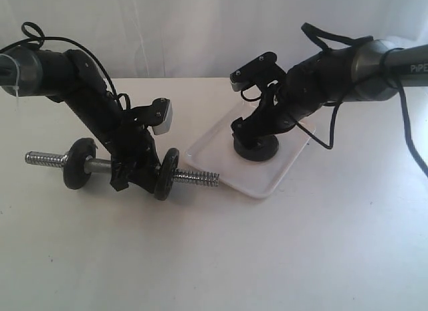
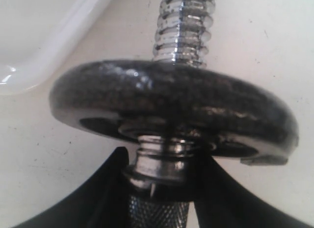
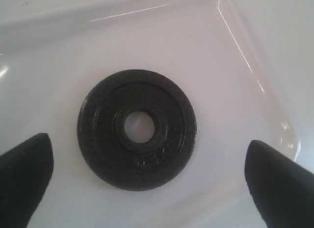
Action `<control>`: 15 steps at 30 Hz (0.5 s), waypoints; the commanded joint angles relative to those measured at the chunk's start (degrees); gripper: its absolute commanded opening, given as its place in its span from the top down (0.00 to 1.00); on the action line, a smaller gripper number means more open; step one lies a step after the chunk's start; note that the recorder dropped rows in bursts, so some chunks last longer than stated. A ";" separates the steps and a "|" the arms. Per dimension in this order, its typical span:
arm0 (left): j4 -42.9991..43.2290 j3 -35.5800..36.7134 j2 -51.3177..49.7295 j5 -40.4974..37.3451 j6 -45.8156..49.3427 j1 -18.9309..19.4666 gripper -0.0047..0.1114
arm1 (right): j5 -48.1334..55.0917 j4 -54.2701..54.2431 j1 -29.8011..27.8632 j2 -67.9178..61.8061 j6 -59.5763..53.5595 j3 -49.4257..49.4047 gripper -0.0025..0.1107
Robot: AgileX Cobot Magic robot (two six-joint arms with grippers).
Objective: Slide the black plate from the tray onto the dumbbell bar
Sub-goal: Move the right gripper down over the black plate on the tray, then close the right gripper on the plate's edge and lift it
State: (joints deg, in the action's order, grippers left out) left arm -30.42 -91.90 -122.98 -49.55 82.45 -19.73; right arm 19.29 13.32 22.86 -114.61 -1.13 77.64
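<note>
One tray (image 1: 267, 178), one dumbbell bar (image 1: 43, 159) — three black discs (image 1: 79, 162) (the black plate (image 3: 137, 129) among them).

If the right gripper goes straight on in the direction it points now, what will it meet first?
The right gripper points at the black plate, flat in the tray. Its open fingers stand wider than the plate, so they would probably meet the tray floor on either side; depth is hard to judge.

Bright, even light, soft shadows, glare streaks on the tray (image 3: 245, 56) rim, wrist close-ups perhaps slightly blurry.
</note>
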 commanded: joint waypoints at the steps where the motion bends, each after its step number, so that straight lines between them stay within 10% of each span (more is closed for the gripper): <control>1: -4.98 0.17 0.57 -1.20 -0.03 -0.33 0.96 | -0.79 -1.21 0.03 -0.02 -0.63 0.40 0.05; 15: -5.11 0.17 0.57 -0.97 -0.03 -0.33 0.96 | -11.04 -9.52 -1.79 -6.05 0.08 0.40 0.05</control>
State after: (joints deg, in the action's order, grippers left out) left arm -30.68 -91.90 -122.98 -49.43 82.45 -19.73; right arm 10.83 4.57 21.66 -119.77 -1.16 77.64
